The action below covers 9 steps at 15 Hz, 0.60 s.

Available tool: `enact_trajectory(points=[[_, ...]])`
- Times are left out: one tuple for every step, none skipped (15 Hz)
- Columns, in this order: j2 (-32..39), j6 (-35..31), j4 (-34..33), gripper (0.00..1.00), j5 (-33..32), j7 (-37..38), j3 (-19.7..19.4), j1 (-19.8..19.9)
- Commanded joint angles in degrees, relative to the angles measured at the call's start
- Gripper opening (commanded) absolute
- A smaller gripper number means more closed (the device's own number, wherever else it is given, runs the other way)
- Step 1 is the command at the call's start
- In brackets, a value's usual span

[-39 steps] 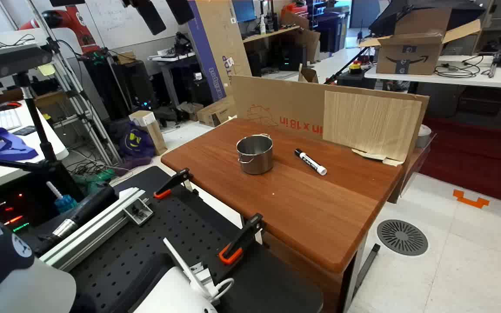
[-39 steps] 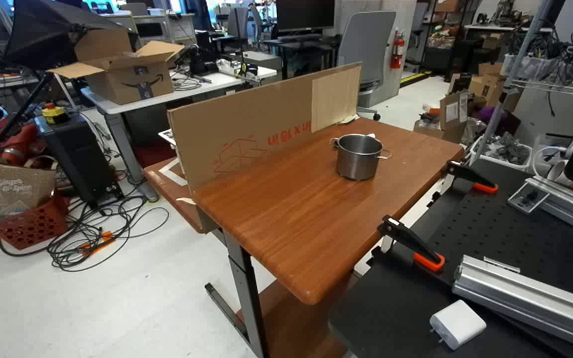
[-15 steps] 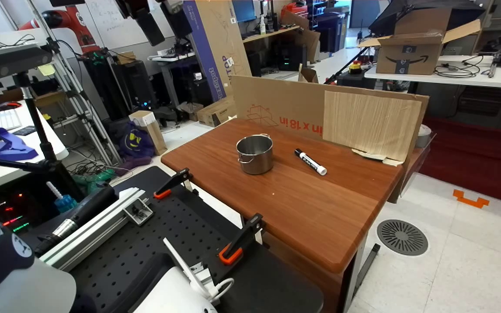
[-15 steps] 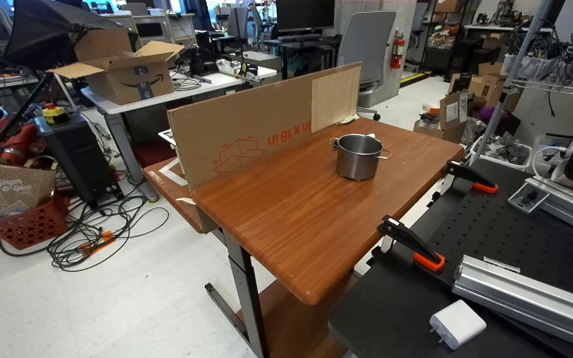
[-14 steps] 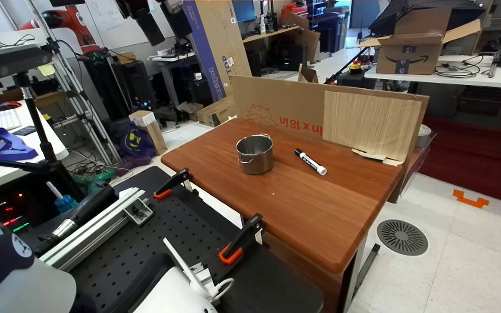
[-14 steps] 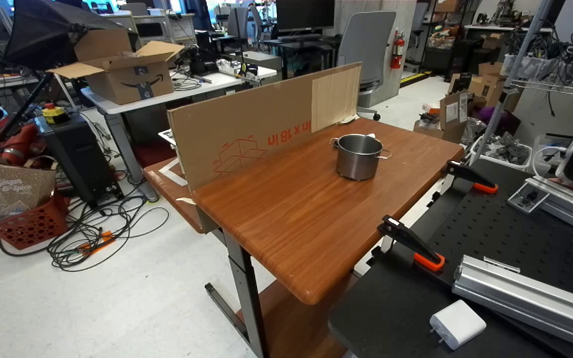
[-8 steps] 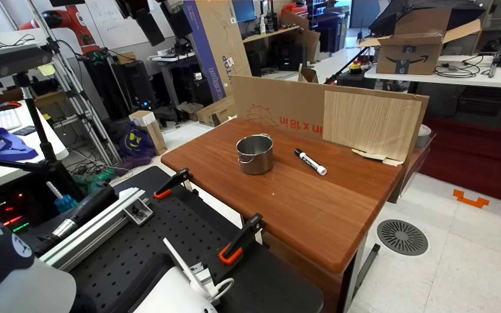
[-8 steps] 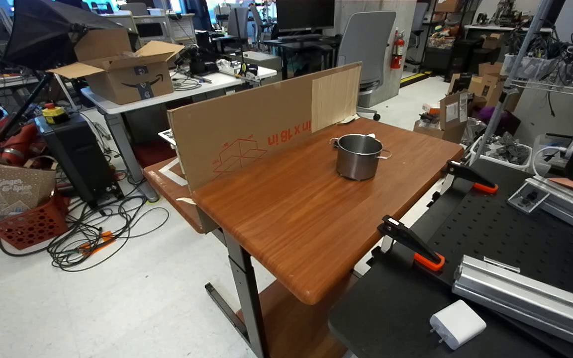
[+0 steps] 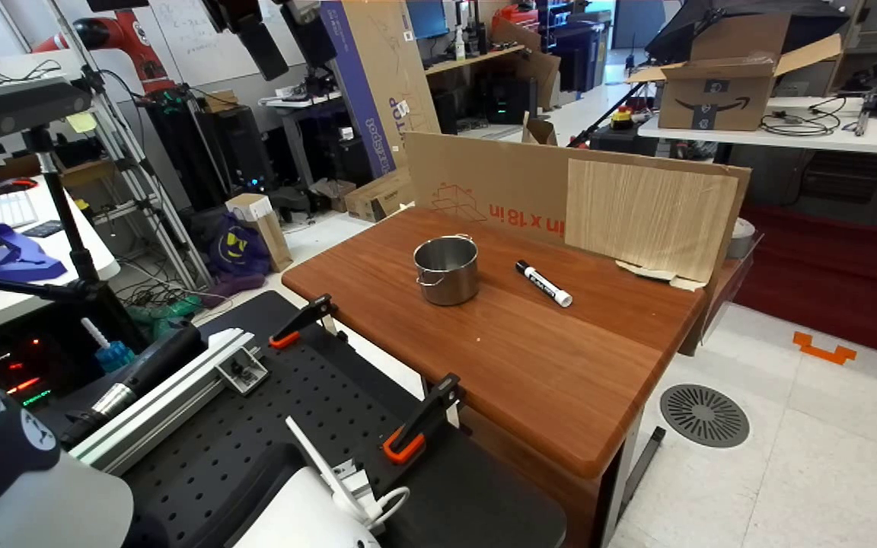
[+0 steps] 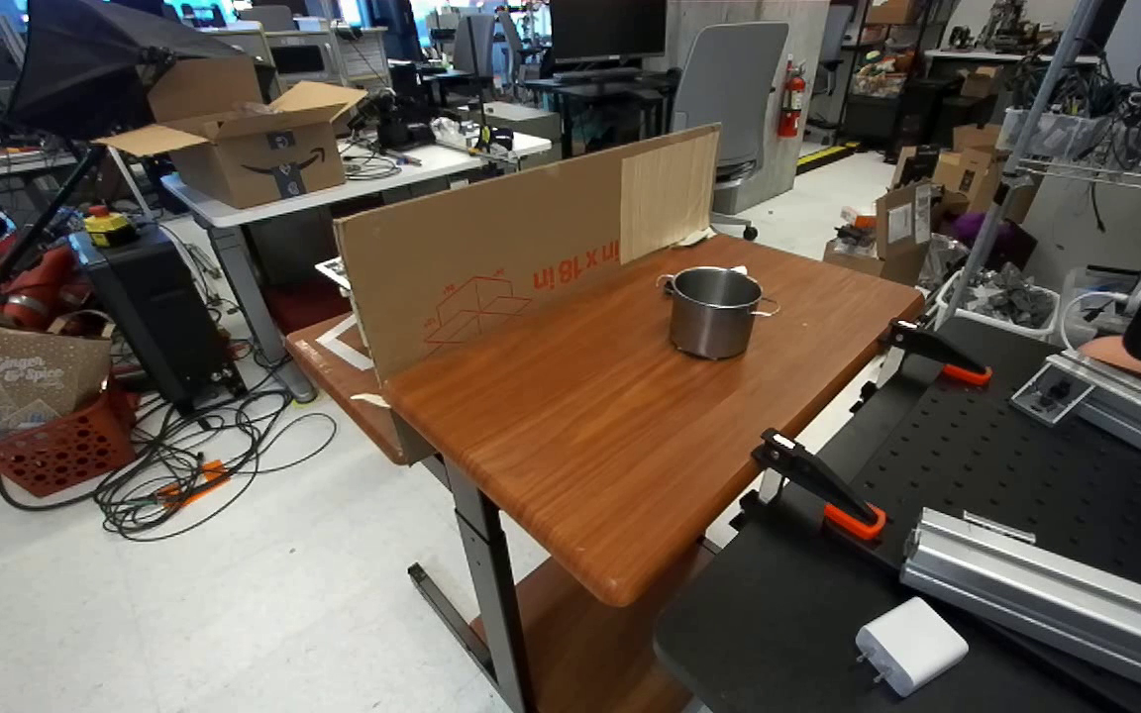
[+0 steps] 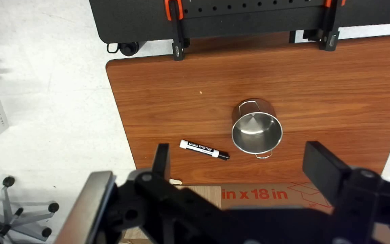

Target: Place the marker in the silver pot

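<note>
Brown table [image 9: 507, 339] had cardboard [image 9: 495, 179] standing along far edge. In exterior view, marker [image 9: 543, 284] lay flat right of upright silver pot [image 9: 446, 274], near, not touching, black end nearest it. Your gripper [image 11: 237, 152] hung well above, jaws spread wide, holding nothing. Step looked like reach for marker: you wanted jaws square across its slant, slow drop to mid-barrel, clear of silver pot.

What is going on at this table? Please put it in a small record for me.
Surface: brown wood-grain table
Destination: round silver metal pot, open-topped, standing upright
Item to move: slim white-and-black marker, lying beside the pot, not touching it
Grasp: black fingers, spread apart, holding nothing
Backdrop: brown cardboard panel, upright along the table's edge
Status: marker not in the pot yet
</note>
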State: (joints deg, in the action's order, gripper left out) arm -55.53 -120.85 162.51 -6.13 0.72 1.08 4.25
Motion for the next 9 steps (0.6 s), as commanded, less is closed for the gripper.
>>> enact_trajectory(points=[[-0.8, 0.0, -0.2, 1.00, 0.1, 0.3, -0.8, -0.3], [-1.0, 0.1, -0.4, 1.00, 0.3, 0.2, -1.2, -0.1], [-0.1, 0.5, -1.5, 1.00, 0.5, 0.1, -2.2, 0.5], [0.8, 0.6, -2.5, 1.00, 0.6, -0.2, -3.1, 0.8], [2.9, 1.2, -4.3, 1.00, 0.6, -0.8, -4.5, 1.3], [4.5, 0.8, -5.5, 1.00, 0.5, -1.5, -5.7, 1.6], [6.7, 0.4, -7.2, 1.00, -0.1, -2.4, -6.5, 2.0], [8.6, -0.2, -8.4, 1.00, -0.4, -3.5, -7.3, 1.9], [10.8, -0.7, -9.8, 1.00, -0.6, -4.5, -7.6, 1.7]])
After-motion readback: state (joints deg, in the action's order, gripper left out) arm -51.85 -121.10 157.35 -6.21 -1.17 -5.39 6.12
